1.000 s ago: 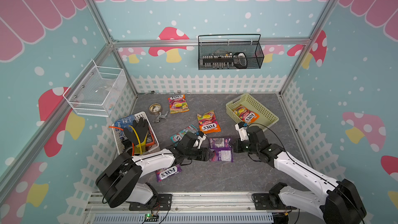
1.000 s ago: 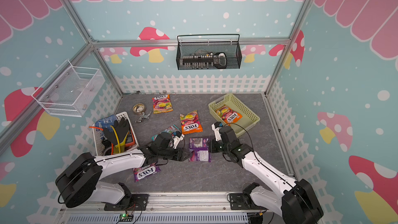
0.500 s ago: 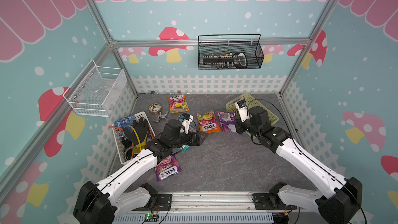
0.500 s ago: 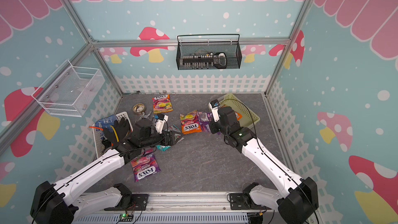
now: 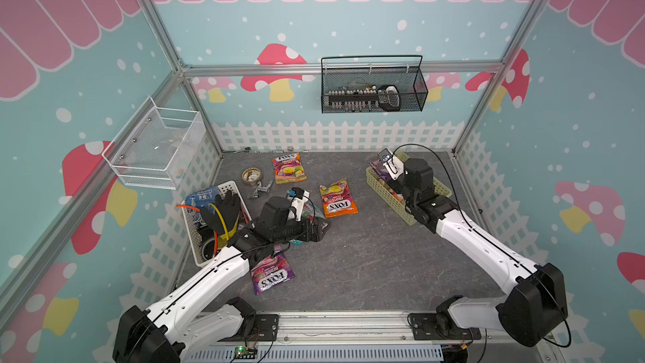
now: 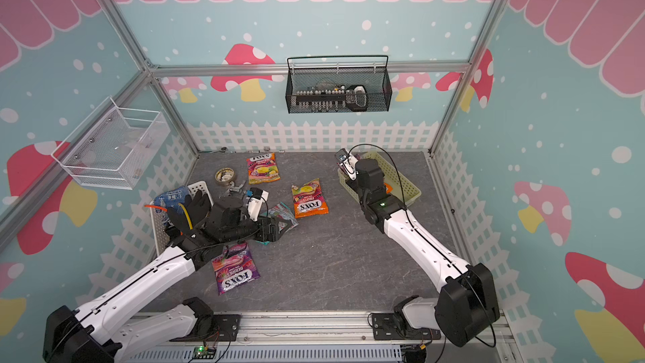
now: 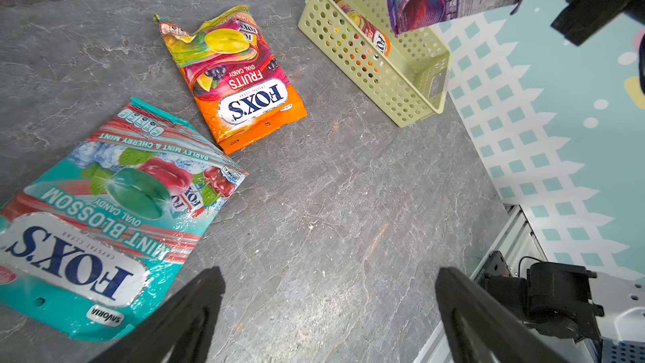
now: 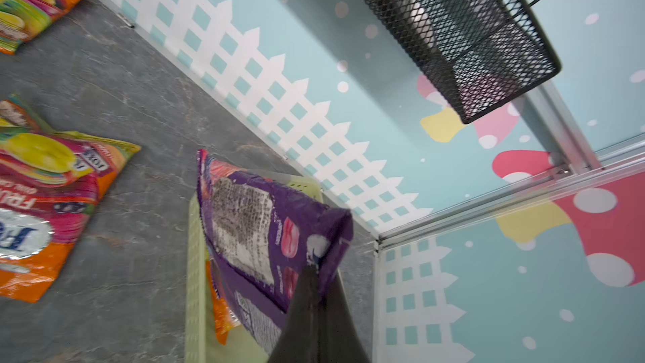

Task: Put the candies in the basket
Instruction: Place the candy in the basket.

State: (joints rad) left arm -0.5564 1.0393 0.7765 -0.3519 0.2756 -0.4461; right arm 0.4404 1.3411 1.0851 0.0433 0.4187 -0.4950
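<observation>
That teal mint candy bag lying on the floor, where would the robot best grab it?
Probably by an edge. The Mint Blossom bag lies flat on the gray floor, so little stands up to pinch. Its crinkled sealed end lifts slightly; the open left end effector, right beside it, could come from above and close there.

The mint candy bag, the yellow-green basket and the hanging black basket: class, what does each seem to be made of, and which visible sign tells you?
Mint candy bag: thin glossy plastic film, judging by its crinkles and bright glare.
Yellow-green basket: moulded plastic, matte to slightly satin, with rows of evenly spaced round holes in a smooth wall.
Hanging black basket: probably metal mesh with a dark coating, given its fine open weave and thin rod rim.
</observation>
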